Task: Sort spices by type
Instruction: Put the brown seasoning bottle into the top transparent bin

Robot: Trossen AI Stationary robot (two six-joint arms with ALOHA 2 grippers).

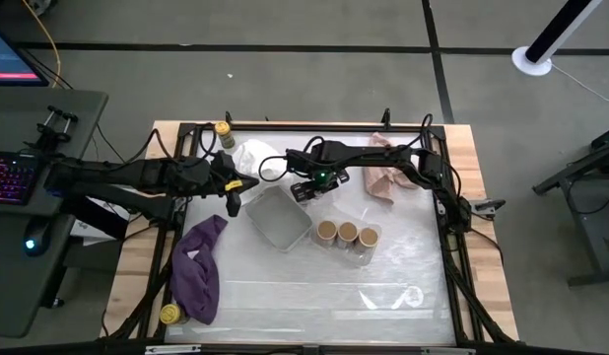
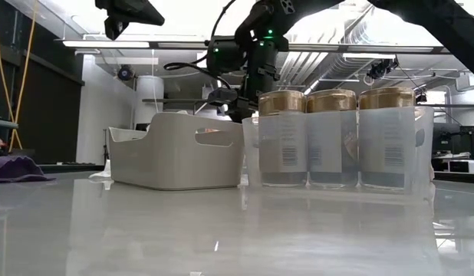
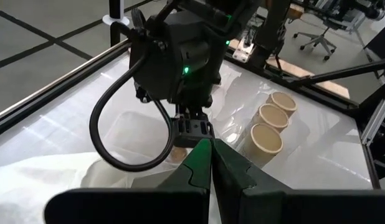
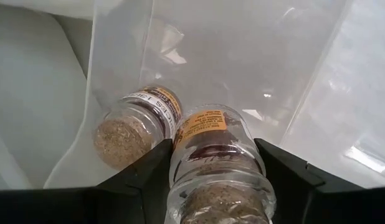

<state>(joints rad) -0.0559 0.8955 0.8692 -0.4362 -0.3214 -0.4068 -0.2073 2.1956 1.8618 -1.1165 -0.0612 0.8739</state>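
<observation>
Overhead, the left gripper (image 1: 247, 183) reaches in from the left rear, level, its fingers pressed together and empty, beside the grey tray (image 1: 279, 219). A yellow-lidded jar (image 1: 223, 129) stands at the rear left corner; another (image 1: 170, 315) sits front left by the purple cloth (image 1: 200, 268). At centre, the right gripper (image 4: 214, 163) points downward, its fingers clamped on a small clear jar (image 4: 214, 168) of brown spice with an orange label, print unreadable; a second small jar (image 4: 137, 124) lies touching it. To the right, three tan-topped jars (image 1: 348, 234) stand in a row inside a clear container (image 2: 426, 146).
</observation>
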